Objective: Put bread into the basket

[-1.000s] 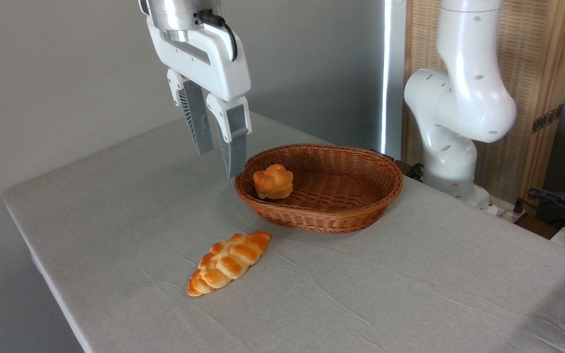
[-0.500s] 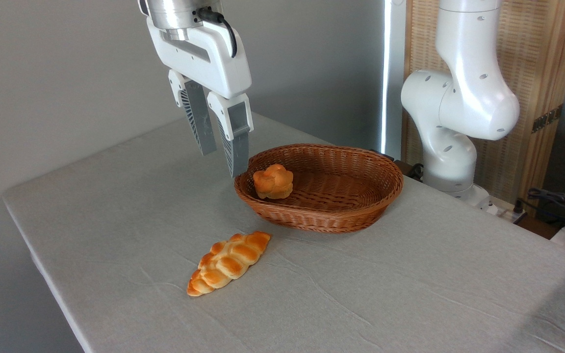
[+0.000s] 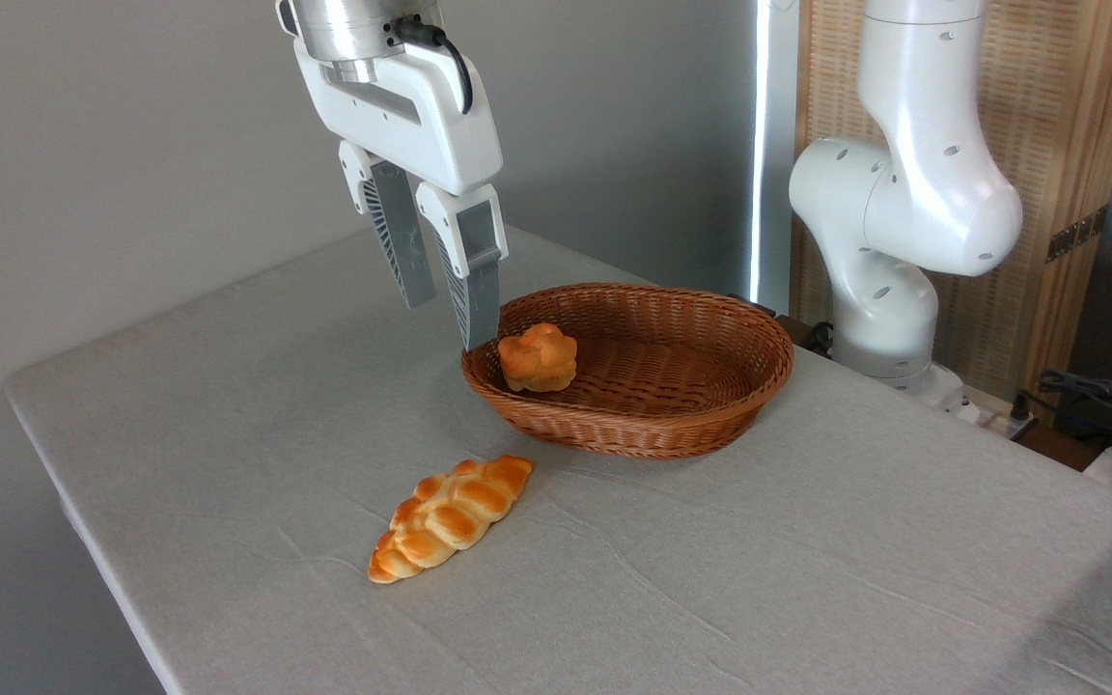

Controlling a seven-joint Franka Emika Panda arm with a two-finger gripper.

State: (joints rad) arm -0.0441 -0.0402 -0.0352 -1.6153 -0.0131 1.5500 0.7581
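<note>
The bread [image 3: 538, 357], a small round golden-orange bun with a knotted top, lies inside the basket [image 3: 701, 425] against its left wall. The basket is oval brown wicker and stands on the cloth-covered table. My gripper [image 3: 450, 323] hangs above the basket's left rim, just left of and higher than the bun. Its two grey fingers are apart, with nothing between them.
A longer braided golden loaf [image 3: 450, 517] lies on the table in front of the basket, toward the left. The arm's white base [image 3: 889, 319] rises behind the basket at the right. Cables and gear [image 3: 1106, 401] sit at the far right edge.
The gripper has drifted slightly to the right, toward the basket, staying open and empty. The bun, the basket and the braided loaf have not moved.
</note>
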